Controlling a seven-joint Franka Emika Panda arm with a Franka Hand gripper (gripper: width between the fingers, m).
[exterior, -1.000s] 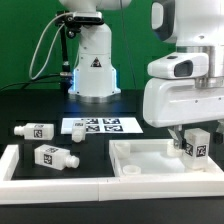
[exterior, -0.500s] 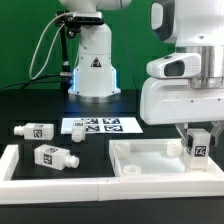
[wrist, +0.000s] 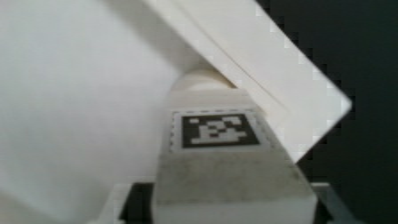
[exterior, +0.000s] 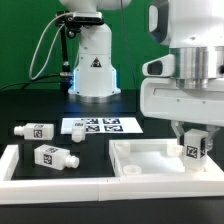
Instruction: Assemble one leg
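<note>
- Over the near right corner of the panel (exterior: 150, 158), on the exterior view's right, the gripper (exterior: 193, 140) is clenched on a leg (exterior: 196, 148), which it holds upright with the tag facing the camera.
- Seen from the wrist view, the held leg (wrist: 217, 150) runs out ahead of the camera with its narrower rounded end against the edge of the panel (wrist: 107, 80); whether the peg is in a corner hole cannot be told from this view alone, because the leg body hides the joint.
- Judging by this, the pick-up is done and the leg is seated in its corner; twisting it home appears to be what is left.
- Three spare legs lie on their sides at the exterior view's left: one (exterior: 34, 131) on the black table (exterior: 130, 108), one by the marker board and another (exterior: 52, 155) nearer the camera, just inside the white tray rim (exterior: 20, 175). None is touched.
- Near the middle, the marker board (exterior: 100, 126) lies flat on the table, far of the panel.
- Nothing shows any leg already fixed to the panel, so the task looks roughly midway.
</note>
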